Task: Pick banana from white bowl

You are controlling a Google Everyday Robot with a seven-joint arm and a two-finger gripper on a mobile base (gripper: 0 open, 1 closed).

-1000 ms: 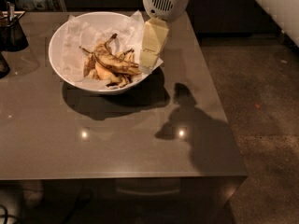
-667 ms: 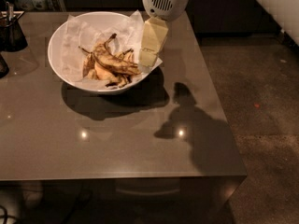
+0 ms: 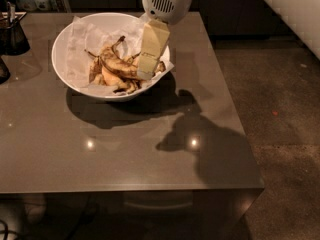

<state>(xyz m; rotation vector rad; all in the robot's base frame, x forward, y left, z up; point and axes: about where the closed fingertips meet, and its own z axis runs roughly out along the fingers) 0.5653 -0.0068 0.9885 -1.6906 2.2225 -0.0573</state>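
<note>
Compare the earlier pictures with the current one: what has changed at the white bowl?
The pincer has eased toward the middle of the white bowl, reaching for the banana; there is no grip yet. Bowl, banana and table have stayed put.

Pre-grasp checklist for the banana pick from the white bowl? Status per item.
1. Banana in the white bowl: ok, browned pieces lie on the paper lining.
2. Tool over the target: ok, it hangs above the bowl, at the pile's side nearest the arm.
3. Tool touching the banana: cannot tell, its tip overlaps the pieces in this view.
4. Bowl seated: ok, flat on the table, well in from the front edge.
5. Dark cup out of the way: ok, at the picture's left, apart from the bowl.
</note>
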